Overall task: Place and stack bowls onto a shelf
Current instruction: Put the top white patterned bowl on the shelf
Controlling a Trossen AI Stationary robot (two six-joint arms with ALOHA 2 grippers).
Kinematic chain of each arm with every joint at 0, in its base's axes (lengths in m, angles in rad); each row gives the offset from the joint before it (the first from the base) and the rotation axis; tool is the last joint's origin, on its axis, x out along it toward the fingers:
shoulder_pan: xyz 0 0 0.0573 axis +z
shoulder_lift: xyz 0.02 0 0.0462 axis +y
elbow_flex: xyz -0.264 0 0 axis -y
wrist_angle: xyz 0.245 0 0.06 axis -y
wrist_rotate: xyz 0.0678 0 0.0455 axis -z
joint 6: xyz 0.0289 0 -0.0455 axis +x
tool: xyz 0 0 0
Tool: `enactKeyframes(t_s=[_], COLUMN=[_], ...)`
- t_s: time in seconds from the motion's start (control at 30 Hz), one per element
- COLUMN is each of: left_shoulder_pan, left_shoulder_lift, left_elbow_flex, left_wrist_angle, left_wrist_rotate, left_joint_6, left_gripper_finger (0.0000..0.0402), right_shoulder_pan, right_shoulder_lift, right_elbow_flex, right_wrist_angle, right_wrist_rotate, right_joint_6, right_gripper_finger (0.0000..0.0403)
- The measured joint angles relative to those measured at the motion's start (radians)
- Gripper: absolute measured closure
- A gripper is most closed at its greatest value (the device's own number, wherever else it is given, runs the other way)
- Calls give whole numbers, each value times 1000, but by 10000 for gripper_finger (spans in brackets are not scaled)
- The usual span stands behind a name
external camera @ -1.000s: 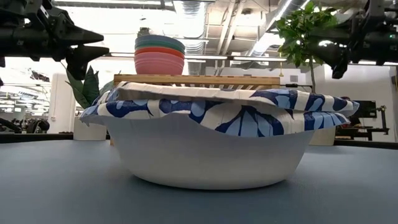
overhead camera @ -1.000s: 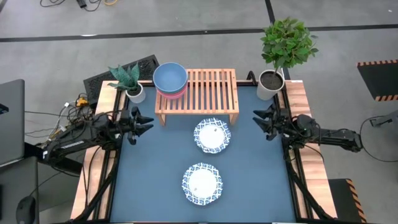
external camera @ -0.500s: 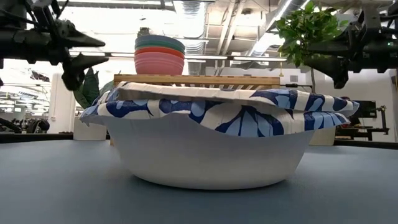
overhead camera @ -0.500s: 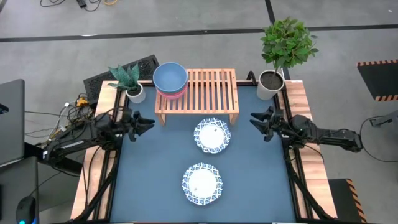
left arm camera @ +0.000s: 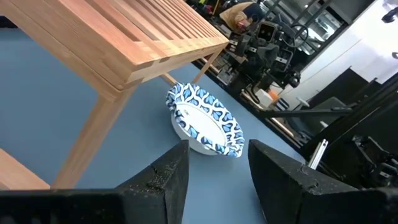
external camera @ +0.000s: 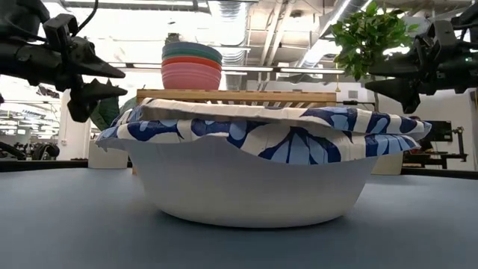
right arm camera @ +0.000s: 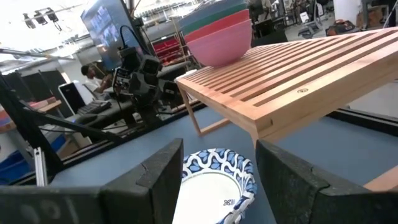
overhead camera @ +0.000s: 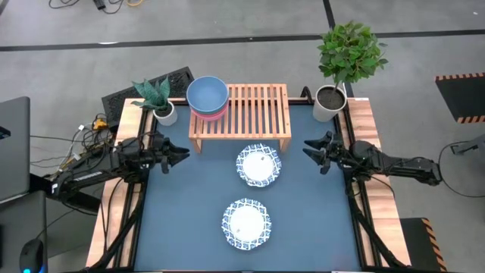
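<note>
Both the left gripper [overhead camera: 180, 154] and right gripper [overhead camera: 311, 149] hover with fingers apart, flanking the farther patterned bowl on the table [overhead camera: 303, 220], likely lining up a grab for the shelf [overhead camera: 250, 110].

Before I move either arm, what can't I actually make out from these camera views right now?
- Low view: the near patterned bowl fills the picture and hides the second patterned bowl, the shelf legs and most of the table.
- High view: the teal bowl covers the pink bowl except a rim sliver; its inside is unseen.
- Left wrist view: the shelf is cut off at the edge; the stacked bowls are out of view.
- Right wrist view: the teal bowl is cropped.
</note>
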Motion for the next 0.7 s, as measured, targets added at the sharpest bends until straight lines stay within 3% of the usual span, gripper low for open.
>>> enactKeyframes(t_s=[0.7], left_shoulder_pan=[0], left_shoulder_lift=[0], left_elbow_flex=[0], left_wrist_angle=[-4], left_wrist_rotate=[0], left_joint_6=[0], left_gripper_finger=[252], right_shoulder_pan=[0], right_shoulder_lift=[0], right_elbow_flex=[0], right_wrist_angle=[-10], right_wrist_rotate=[0], right_joint_6=[-1], right_gripper_finger=[177])
